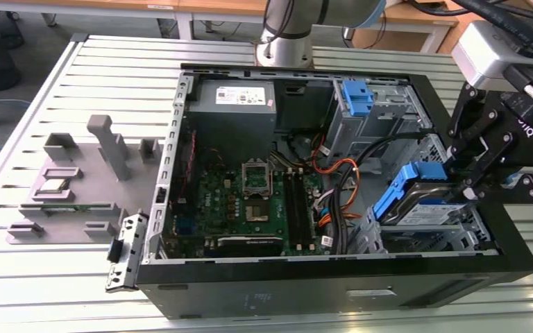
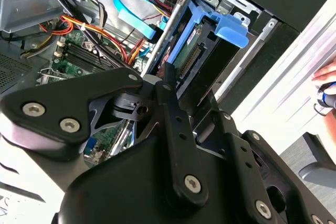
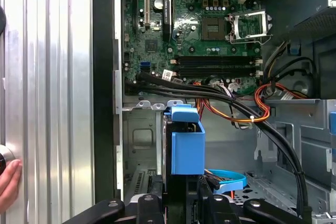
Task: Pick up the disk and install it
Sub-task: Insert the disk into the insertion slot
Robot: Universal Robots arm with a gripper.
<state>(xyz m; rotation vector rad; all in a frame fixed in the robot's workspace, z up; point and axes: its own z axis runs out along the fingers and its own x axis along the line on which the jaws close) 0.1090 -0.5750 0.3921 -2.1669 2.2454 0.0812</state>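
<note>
A slatted metal table (image 1: 109, 62) holds an open black computer case (image 1: 341, 277) lying on its side. Inside the case, a green motherboard (image 1: 248, 201) covers the floor, and a grey power supply box (image 1: 234, 94) sits in the far corner on the exterior view's left. On the table outside the case, on the exterior view's left, stands a grey plastic fixture (image 1: 72, 187). In the case's near corner on the exterior view's right is a metal drive cage (image 1: 475, 229). The disk (image 1: 421, 208), silver with a blue carrier, is tilted there, its lower end in the cage and its blue end raised. The gripper (image 1: 466, 182) reaches in from the exterior view's right, its black fingers (image 3: 207, 203) clamped on either side of the disk's blue carrier. A separate blue bracket (image 1: 357, 94) sits in the far bay. Orange cables (image 1: 327, 166) loop between motherboard and cage. A person's hand (image 3: 8, 182) rests at the table's edge in the first wrist view.
</note>
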